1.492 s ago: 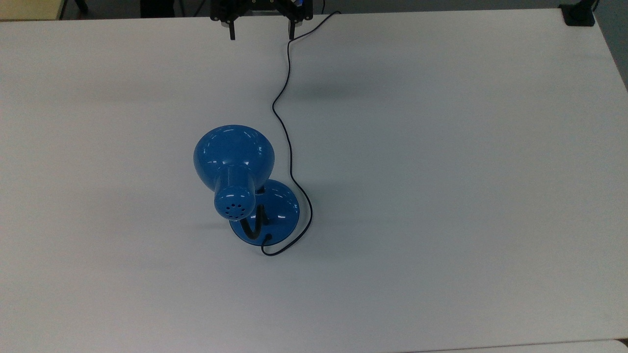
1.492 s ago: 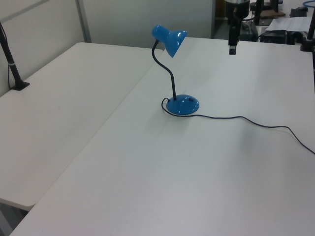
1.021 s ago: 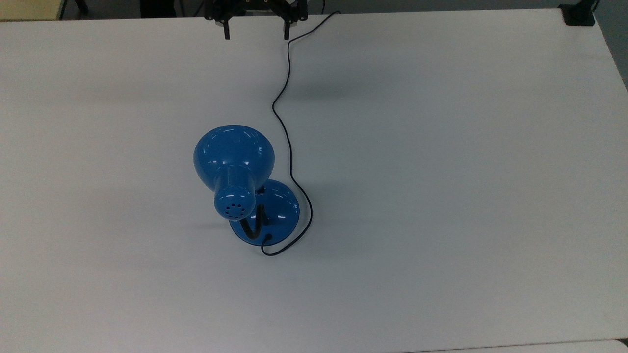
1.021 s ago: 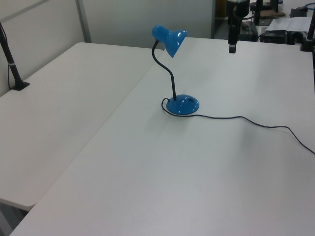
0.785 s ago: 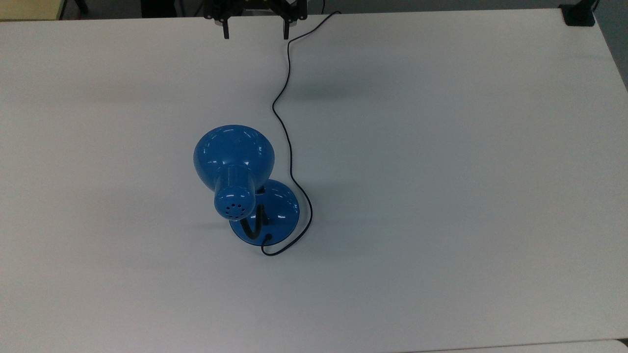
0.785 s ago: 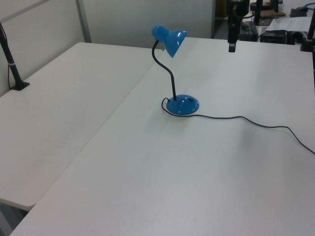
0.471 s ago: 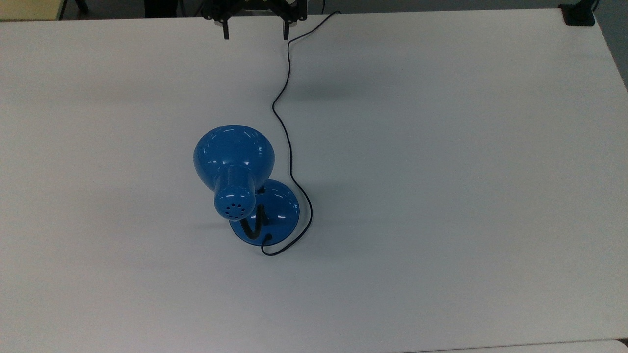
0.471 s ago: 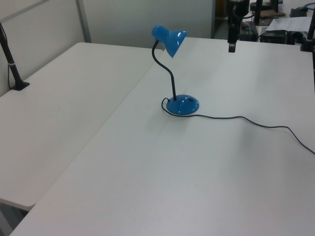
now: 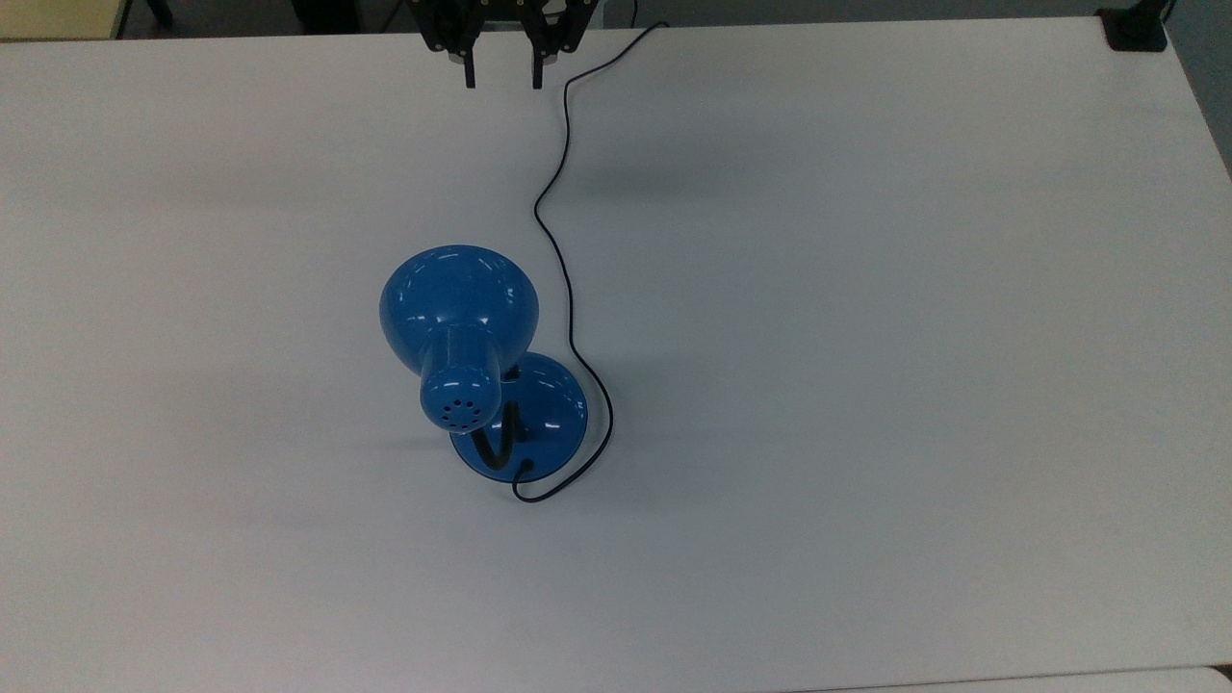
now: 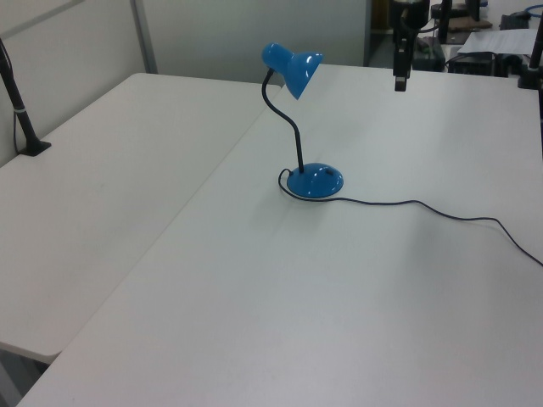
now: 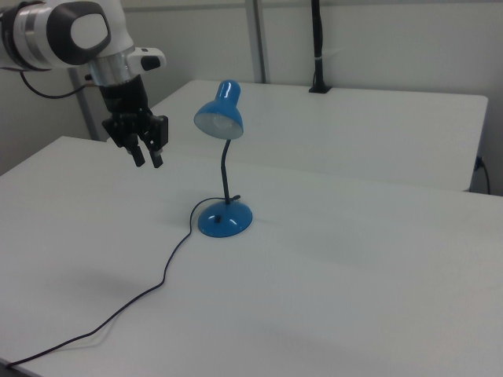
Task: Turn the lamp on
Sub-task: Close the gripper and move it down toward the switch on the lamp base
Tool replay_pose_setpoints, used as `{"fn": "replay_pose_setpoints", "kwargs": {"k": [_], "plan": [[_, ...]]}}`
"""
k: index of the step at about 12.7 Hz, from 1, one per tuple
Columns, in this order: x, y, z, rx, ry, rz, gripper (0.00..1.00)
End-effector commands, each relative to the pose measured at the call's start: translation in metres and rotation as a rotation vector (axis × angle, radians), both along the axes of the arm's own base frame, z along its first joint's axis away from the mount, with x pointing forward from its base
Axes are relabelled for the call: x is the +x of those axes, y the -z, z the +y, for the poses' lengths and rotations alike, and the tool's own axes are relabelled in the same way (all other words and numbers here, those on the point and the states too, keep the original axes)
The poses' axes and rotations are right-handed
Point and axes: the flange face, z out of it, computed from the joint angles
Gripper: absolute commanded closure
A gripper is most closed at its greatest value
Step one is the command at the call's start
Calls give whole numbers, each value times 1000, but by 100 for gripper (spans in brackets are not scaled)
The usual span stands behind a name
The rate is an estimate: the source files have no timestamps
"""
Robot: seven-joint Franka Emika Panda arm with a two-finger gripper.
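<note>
The two black fingers (image 9: 470, 75) of the robot's gripper (image 9: 501, 79) point down with a clear gap between them, holding nothing and touching nothing. The gripper (image 11: 152, 159) hangs in the air above the white worktop (image 9: 866, 289), near its far edge at the top view's top, well apart from the lamp. In the left view the gripper (image 10: 400, 82) shows edge-on near the top right, above the worktop (image 10: 339, 297).

There is one small glossy blue desk lamp (image 9: 458, 322) with a bell-shaped shade, a black gooseneck and a round blue base. It stands upright around the middle of the worktop, slightly toward the top view's left. In the right view the lamp (image 11: 223, 165) has its shade tilted with the opening facing down and toward the camera, and the shade looks unlit. In the left view the lamp (image 10: 299, 127) stands just beside the seam where a second white worktop (image 10: 102, 186) adjoins.

One thin black cord (image 9: 561, 192) leaves the base, loops round it and runs in a wavy line to the far edge, passing just to the top view's right of the gripper. In the right view the cord (image 11: 149, 290) trails off toward the lower left corner.

One black clamp (image 9: 1134, 24) sits at the top view's upper right corner. Wide bare worktop surrounds the lamp on all sides.
</note>
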Motion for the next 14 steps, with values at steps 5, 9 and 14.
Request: {"fn": "replay_pose_setpoints", "kwargs": {"k": [5,9,14], "plan": [[1,0,3,21,-1,21,100],[6,8,2,23,2,27,100],[39,48,-26,25,51,-2,100]]}}
